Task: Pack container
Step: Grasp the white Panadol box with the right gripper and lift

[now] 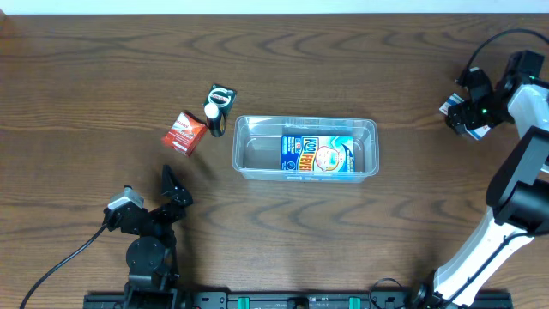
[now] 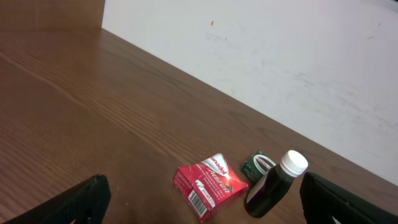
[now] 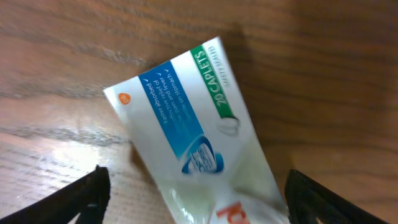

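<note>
Container (image 1: 254, 148): clear plastic tub, lying at mid-table in the overhead view, long side across. We count one blue printed box (image 1: 318, 157) flat on its floor toward the right end; its lettering reads "Kool Fever". Just left of the tub, apart from it: a red carton (image 2: 209, 184), a dark bottle with a white cap (image 2: 273, 185) standing upright, and a green packet (image 2: 257, 164) partly hidden behind the bottle. Left gripper (image 1: 171, 193): near the front edge, well short of these items, fingers (image 2: 81, 202) spread wide and holding nothing, only their tips in frame. Right gripper (image 1: 463, 110): at the far right of the table, well apart from the tub, fingers (image 3: 311, 196) parted on either side of a white-and-blue carton (image 3: 193, 124) marked "20 caplets". We see no contact. The carton's near end is blurred and cut off, and from overhead the gripper covers most of it.
</note>
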Action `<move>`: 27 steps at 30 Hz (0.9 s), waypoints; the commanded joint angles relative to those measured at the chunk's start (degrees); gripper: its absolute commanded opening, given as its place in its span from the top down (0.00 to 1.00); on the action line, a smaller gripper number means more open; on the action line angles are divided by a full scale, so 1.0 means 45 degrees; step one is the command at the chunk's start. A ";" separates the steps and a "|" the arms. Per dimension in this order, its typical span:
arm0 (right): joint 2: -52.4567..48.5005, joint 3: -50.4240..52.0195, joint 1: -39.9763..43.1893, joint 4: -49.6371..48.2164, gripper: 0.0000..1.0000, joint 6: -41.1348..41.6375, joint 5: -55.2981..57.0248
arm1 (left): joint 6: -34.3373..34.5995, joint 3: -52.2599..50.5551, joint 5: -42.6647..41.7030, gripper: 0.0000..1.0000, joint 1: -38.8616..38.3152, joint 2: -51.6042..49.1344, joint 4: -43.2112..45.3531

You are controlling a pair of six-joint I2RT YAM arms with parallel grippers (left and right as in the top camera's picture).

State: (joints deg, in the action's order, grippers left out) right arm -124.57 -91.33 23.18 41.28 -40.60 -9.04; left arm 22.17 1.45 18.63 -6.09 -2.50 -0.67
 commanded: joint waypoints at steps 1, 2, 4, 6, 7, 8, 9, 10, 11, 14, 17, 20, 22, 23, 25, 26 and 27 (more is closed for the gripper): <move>-0.0466 0.0087 0.0058 -0.0039 0.17 -0.0228 -0.0214 | -0.0209 -0.0272 0.0257 0.02 0.0063 0.0092 -0.0418; -0.0466 0.0087 0.0058 -0.0097 0.20 -0.0219 -0.0248 | -0.0209 -0.0272 0.0257 0.02 0.0063 0.0092 -0.0418; -0.0461 0.0083 0.0058 -0.0243 0.27 0.0063 -0.0243 | -0.0209 -0.0272 0.0257 0.02 0.0063 0.0087 -0.0418; -0.0461 0.0083 0.0058 -0.0291 0.37 0.0316 -0.0243 | -0.0209 -0.0272 0.0257 0.02 0.0063 0.0092 -0.0418; -0.0461 0.0083 0.0058 -0.0296 0.41 0.0423 -0.0243 | -0.0209 -0.0272 0.0257 0.02 0.0063 0.0092 -0.0418; -0.0466 0.0083 0.0058 -0.0316 0.45 0.0578 -0.0238 | -0.0209 -0.0272 0.0257 0.02 0.0063 0.0087 -0.0418; -0.0461 0.0083 0.0058 -0.0325 0.47 0.0797 -0.0238 | -0.0209 -0.0272 0.0257 0.02 0.0063 0.0092 -0.0418; -0.0461 0.0083 0.0058 -0.0325 0.50 0.0991 -0.0238 | -0.0209 -0.0272 0.0257 0.02 0.0063 0.0087 -0.0418; -0.0461 0.0083 0.0058 -0.0325 0.52 0.1248 -0.0243 | -0.0209 -0.0272 0.0257 0.02 0.0063 0.0087 -0.0418; -0.0461 0.0083 0.0058 -0.0316 0.58 0.2098 -0.0238 | -0.0209 -0.0272 0.0257 0.02 0.0063 0.0092 -0.0418; -0.0457 0.0053 0.0053 -0.0267 0.62 0.3249 -0.0238 | -0.0209 -0.0272 0.0257 0.02 0.0063 0.0087 -0.0418; -0.0355 -0.0039 0.0000 -0.0063 0.61 0.4323 -0.0243 | -0.0209 -0.0272 0.0257 0.02 0.0063 0.0092 -0.0418; -0.0039 -0.0277 -0.0146 0.0345 0.58 0.4925 -0.0257 | -0.0209 -0.0272 0.0257 0.02 0.0063 0.0092 -0.0423; 0.0160 -0.0389 -0.0248 0.0554 0.58 0.4979 -0.0262 | -0.0209 -0.0272 0.0257 0.02 0.0063 0.0087 -0.0418; 0.0651 -0.0578 -0.0476 0.0865 0.59 0.4979 -0.0481 | -0.0209 -0.0272 0.0257 0.02 0.0063 0.0092 -0.0418; 0.0947 -0.0646 -0.0612 0.0967 0.59 0.4969 -0.0583 | -0.0209 -0.0272 0.0257 0.02 0.0063 0.0087 -0.0423; 0.1268 -0.0709 -0.0777 0.1054 0.59 0.4974 -0.0636 | -0.0209 -0.0272 0.0257 0.02 0.0063 0.0087 -0.0418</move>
State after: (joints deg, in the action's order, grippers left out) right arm -125.05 -91.94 22.33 45.21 -21.21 -9.74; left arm 22.17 1.45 18.63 -6.09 -2.50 -0.69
